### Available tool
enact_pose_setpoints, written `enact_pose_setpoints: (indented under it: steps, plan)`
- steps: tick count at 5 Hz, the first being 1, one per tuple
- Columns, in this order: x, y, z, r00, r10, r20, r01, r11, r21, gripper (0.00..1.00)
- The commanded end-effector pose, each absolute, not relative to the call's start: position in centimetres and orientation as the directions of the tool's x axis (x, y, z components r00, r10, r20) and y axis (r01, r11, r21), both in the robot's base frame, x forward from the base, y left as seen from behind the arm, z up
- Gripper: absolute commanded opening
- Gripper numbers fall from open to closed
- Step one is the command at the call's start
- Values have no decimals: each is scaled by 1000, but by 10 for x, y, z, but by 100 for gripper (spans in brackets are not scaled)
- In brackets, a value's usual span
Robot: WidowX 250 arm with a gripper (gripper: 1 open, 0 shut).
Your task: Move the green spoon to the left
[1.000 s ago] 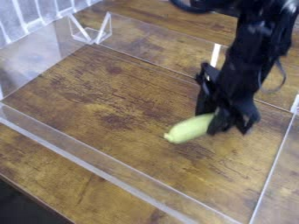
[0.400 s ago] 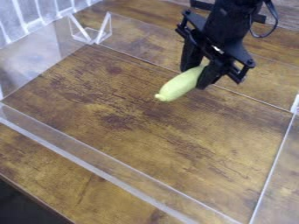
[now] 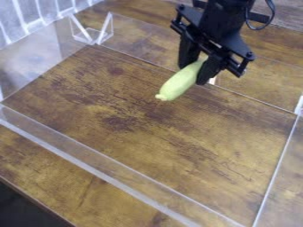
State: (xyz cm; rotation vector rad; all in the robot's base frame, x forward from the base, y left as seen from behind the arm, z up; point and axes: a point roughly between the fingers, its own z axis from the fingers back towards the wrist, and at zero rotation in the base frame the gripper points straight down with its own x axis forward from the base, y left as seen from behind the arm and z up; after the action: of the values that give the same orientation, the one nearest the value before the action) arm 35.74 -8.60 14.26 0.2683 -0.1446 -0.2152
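The black fingers (image 3: 204,66) are closed on the spoon (image 3: 180,82), gripping it at its upper end, so that the thick yellow-green body slants down and to the left out of the grip. The spoon hangs clear above the bench (image 3: 119,115), touching nothing but the fingers. Its upper end is hidden between the fingers; a small pale glint of the clear wall shows just to the right of them. The arm (image 3: 225,13) comes down from the top edge of the view, right of centre, with the fingers pointing steeply downward. The bench is dark, worn wood, and a low clear wall (image 3: 71,146) runs around the work area, its near edge crossing the lower left. A clear stand (image 3: 92,31) sits at the upper left, well apart from the spoon.
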Motion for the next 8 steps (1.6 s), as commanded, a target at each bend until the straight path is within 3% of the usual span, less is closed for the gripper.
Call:
enact_pose_setpoints:
  steps: [1,8]
  plan:
    - [353,-77,166,960,-169,225,109,961,255,0]
    - [364,-45,156,947,-25,320,-20,990,136,0]
